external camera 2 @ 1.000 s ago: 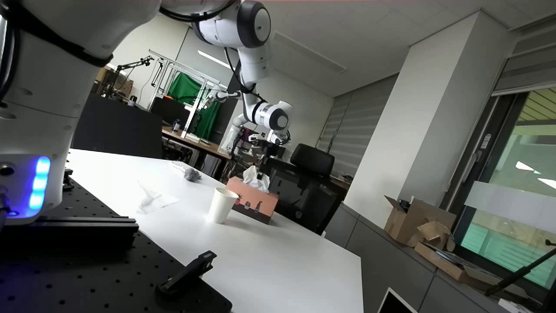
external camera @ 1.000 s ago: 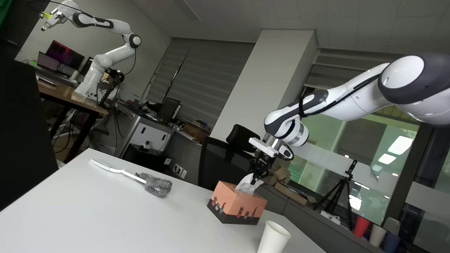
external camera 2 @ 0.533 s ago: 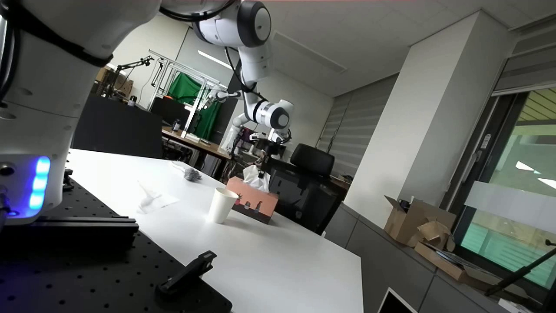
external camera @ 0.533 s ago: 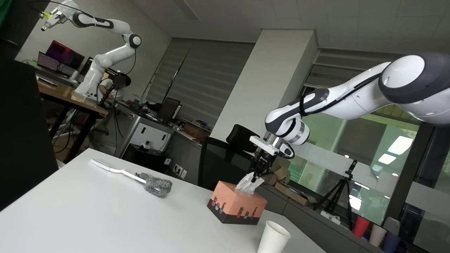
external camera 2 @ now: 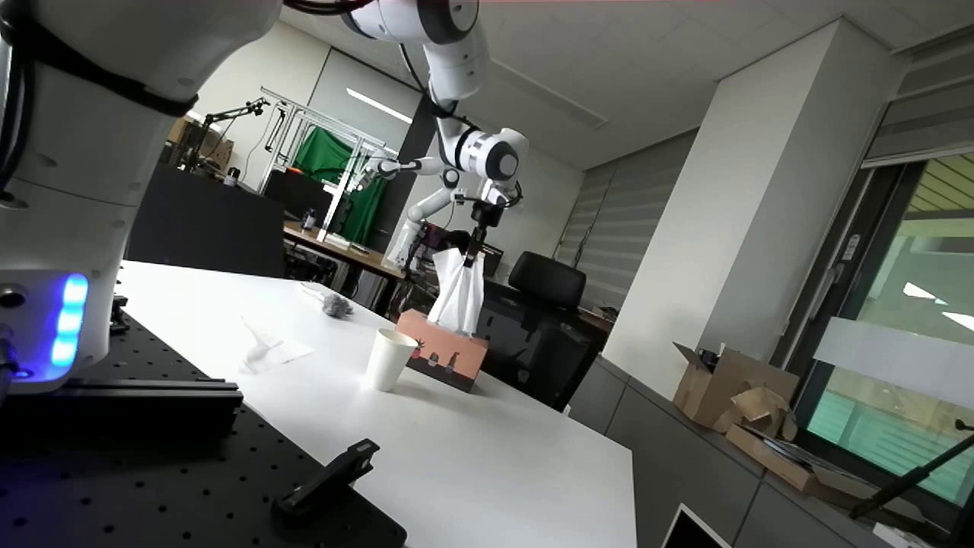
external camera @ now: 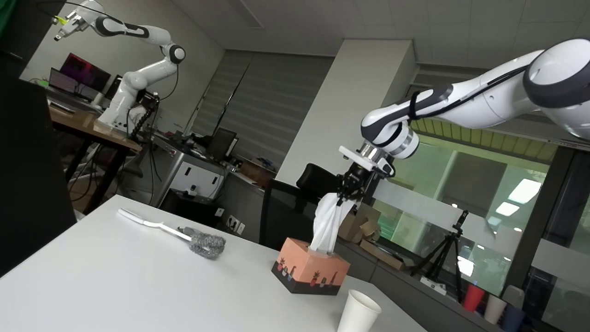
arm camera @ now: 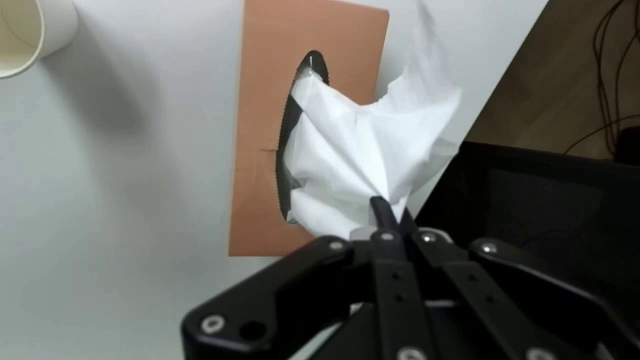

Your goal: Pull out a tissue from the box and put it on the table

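One tissue (arm camera: 350, 150) stretches up from the box (arm camera: 260, 90), its upper part pinched in the closed claw (arm camera: 395, 215). Handling, as judged: light, limp, easily torn; grip best on several gathered folds.

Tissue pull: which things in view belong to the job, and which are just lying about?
For the job:
tissue box
tissue, lower end in the slot
claw, closed on the tissue
table, where the tissue should go

Just lying about:
white cup
grey-headed brush
loose white sheet, probably another tissue
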Tool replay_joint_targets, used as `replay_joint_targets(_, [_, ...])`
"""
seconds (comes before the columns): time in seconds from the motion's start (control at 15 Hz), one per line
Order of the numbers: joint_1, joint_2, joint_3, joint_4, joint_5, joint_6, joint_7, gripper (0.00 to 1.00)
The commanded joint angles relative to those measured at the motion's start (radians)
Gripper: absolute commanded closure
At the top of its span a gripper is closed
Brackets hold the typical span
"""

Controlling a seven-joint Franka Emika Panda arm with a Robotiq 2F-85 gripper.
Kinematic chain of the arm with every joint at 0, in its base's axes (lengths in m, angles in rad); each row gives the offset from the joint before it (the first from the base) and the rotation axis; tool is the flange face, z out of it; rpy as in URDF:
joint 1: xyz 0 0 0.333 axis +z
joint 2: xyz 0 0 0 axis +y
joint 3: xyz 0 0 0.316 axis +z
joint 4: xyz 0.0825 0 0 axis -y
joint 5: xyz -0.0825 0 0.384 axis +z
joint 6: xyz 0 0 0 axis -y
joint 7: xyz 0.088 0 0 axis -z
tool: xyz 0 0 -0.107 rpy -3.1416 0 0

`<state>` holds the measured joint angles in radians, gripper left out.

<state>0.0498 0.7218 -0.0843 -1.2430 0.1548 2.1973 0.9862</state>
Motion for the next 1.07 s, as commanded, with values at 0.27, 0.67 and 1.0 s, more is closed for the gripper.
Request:
replay_joint_targets(0.27, [-0.003, -0.179, 0.101, -0.079, 0.040, -0.295, -0.225, 1.00])
replay_joint_targets(0.67, [0.039, -0.211, 0.122, -0.133, 0.022, -0.595, -0.365, 1.00])
replay_joint_targets(1.0, [0.081, -0.115, 0.118, -0.102, 0.009, -0.817, -0.423, 1.00])
